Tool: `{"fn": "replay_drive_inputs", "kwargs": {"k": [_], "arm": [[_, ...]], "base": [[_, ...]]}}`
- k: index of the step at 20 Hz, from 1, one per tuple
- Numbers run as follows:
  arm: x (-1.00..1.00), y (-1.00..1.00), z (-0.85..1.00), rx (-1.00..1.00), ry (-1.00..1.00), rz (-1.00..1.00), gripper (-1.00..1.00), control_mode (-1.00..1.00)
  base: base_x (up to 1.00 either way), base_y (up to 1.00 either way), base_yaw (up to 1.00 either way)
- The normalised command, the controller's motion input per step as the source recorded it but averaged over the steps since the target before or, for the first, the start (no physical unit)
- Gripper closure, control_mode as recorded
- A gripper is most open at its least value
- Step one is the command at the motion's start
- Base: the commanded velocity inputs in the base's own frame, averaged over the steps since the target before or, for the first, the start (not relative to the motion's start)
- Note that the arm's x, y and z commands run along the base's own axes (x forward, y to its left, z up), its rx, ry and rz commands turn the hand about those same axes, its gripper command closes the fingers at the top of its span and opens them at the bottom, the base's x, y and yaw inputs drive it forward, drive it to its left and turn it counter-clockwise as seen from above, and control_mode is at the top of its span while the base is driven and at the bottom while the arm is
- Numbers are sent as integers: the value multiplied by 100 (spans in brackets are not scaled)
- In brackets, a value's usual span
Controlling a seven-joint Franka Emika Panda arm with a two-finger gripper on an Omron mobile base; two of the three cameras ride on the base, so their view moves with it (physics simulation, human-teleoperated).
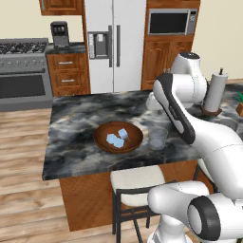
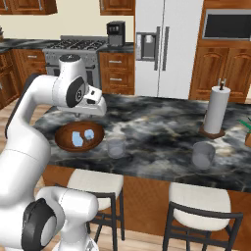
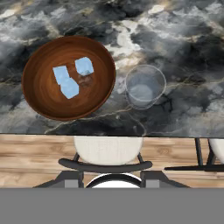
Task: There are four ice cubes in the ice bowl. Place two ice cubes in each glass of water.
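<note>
The reddish-brown ice bowl [image 1: 100, 138] [image 2: 61, 139] [image 3: 39, 92] sits near the front edge of the dark marble island. Three pale-blue ice cubes [image 1: 116, 138] [image 2: 82, 138] [image 3: 69, 89] lie in it, two of them touching and one a little apart. A clear glass of water [image 1: 157, 138] [image 2: 116, 146] [image 3: 145, 86] stands just right of the bowl. A second glass [image 2: 202, 154] stands further right along the counter. My gripper [image 2: 80, 114] hangs above the far side of the bowl, well clear of it. Its fingers are too small and hidden to read, as is anything between them.
A white paper-towel roll [image 1: 216, 92] [image 2: 215, 110] stands at the back right of the island. Two cushioned stools [image 2: 95, 182] [image 2: 201, 198] are tucked under the front edge [image 3: 109, 133]. Stove, fridge and cabinets line the far wall.
</note>
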Motion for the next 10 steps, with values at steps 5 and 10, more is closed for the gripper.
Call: {"fn": "replay_drive_inputs", "kwargs": {"k": [5, 10], "arm": [[0, 6, -4, 1, 0, 1, -100, -100], [0, 28, -13, 1, 0, 8, -100, -100]], "base": [[0, 0, 0], [0, 0, 0]]}}
